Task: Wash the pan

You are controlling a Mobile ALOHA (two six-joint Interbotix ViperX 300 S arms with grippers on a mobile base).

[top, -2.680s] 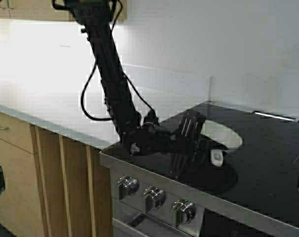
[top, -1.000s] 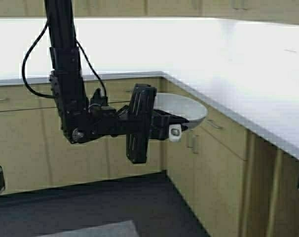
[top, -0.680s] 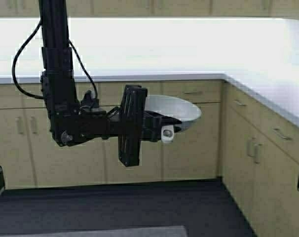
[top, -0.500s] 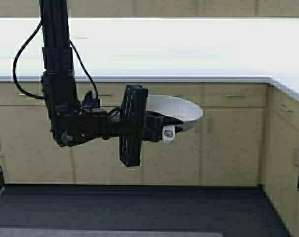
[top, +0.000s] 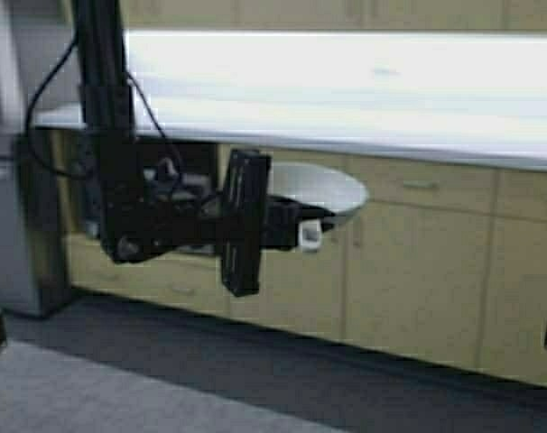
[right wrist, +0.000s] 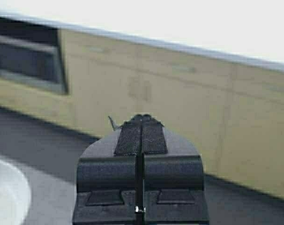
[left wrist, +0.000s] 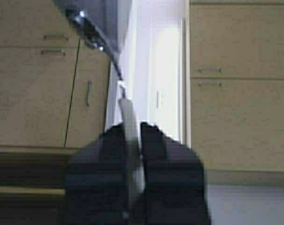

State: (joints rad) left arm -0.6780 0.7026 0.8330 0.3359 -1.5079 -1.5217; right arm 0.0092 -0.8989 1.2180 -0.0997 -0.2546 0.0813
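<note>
High view: our left claw (top: 287, 225) hangs in the air in front of a run of cabinets (top: 418, 262), and it is clamped on the pan (top: 314, 191) at the short handle (top: 309, 235), whose whitish tip sticks out just beside the claw. The pan's cream bowl sits on the far side of the claw, carried clear of any surface, with its open side facing up. Behind and above the claw runs a bright countertop (top: 346, 81); a dark floor (top: 255, 370) lies below it.

Left wrist view: the claw's two dark fingers (left wrist: 156, 154) are closed nearly together, with the thin pale handle of the pan (left wrist: 128, 131) gripped between them and running on past the fingertips. Cabinet doors and drawer fronts (left wrist: 235, 93) fill the background beyond the claw.

Right wrist view: our right claw (right wrist: 141, 129) is fully closed with its ribbed pads (right wrist: 153, 136) pressed against each other and nothing between them. It points toward the lower cabinets (right wrist: 179, 93). A curved white edge (right wrist: 8, 197) appears low beside this claw; we cannot tell what it belongs to.
</note>
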